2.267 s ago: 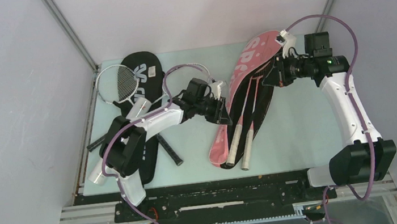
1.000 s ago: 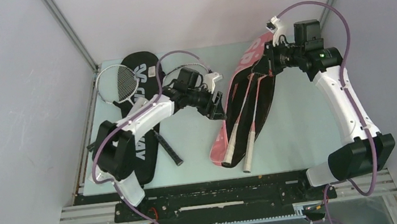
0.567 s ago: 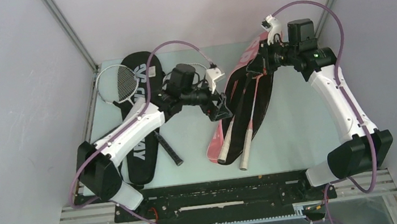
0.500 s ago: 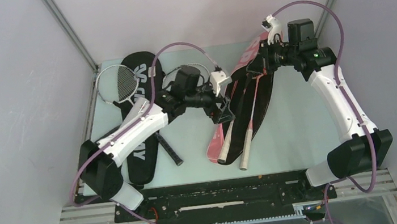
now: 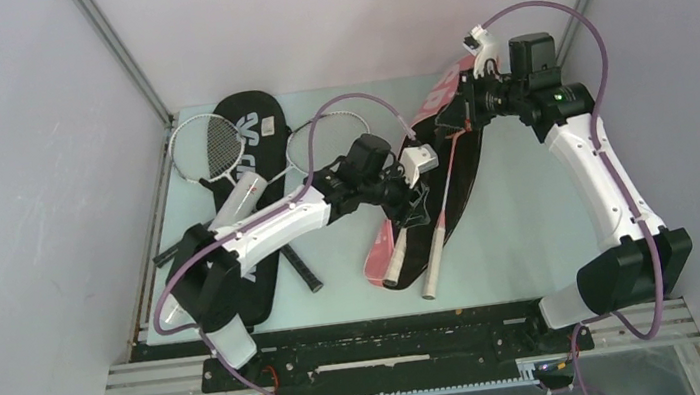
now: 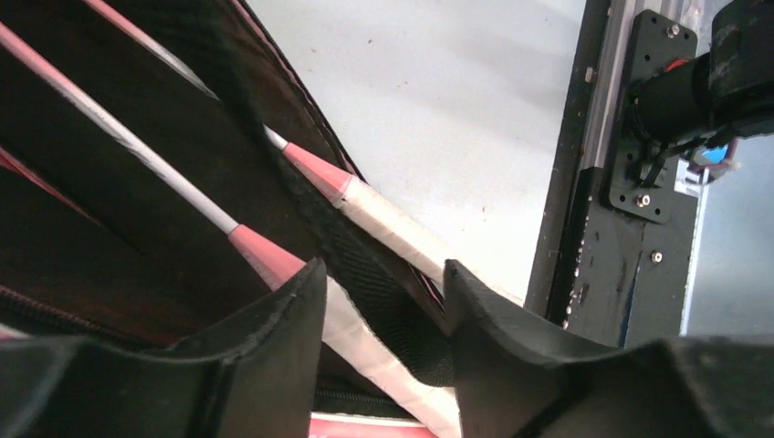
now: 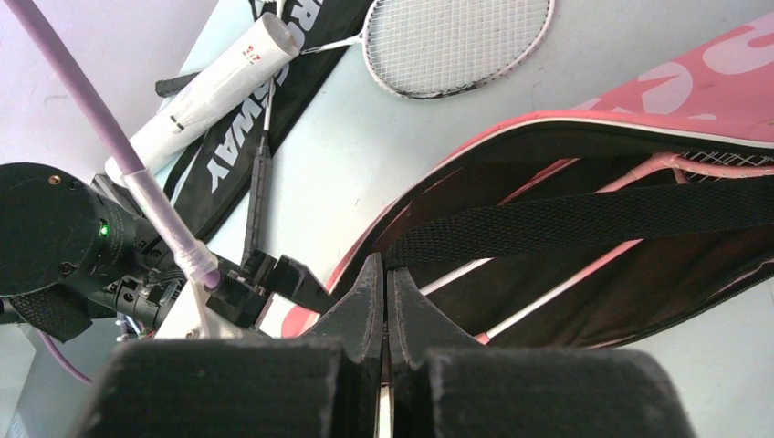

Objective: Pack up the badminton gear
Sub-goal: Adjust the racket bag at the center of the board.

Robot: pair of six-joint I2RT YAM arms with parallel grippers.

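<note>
Pink cover [image 5: 436,98]: pinching its black strap in right jaws, straddling strap [image 6: 365,274] with wide left jaws; tugging risking dragging rackets [image 5: 433,263] out.

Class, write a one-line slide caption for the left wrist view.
Open left fingers straddle the black strap crossing two rackets inside the cover.

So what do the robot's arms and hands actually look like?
The left arm and right arm are both smooth white shells between chunky black joints, each trailed by a looping purple cable. A tiny green light glows near the right wrist. The left hand and right hand each have two blunt, matte black fingers.
</note>
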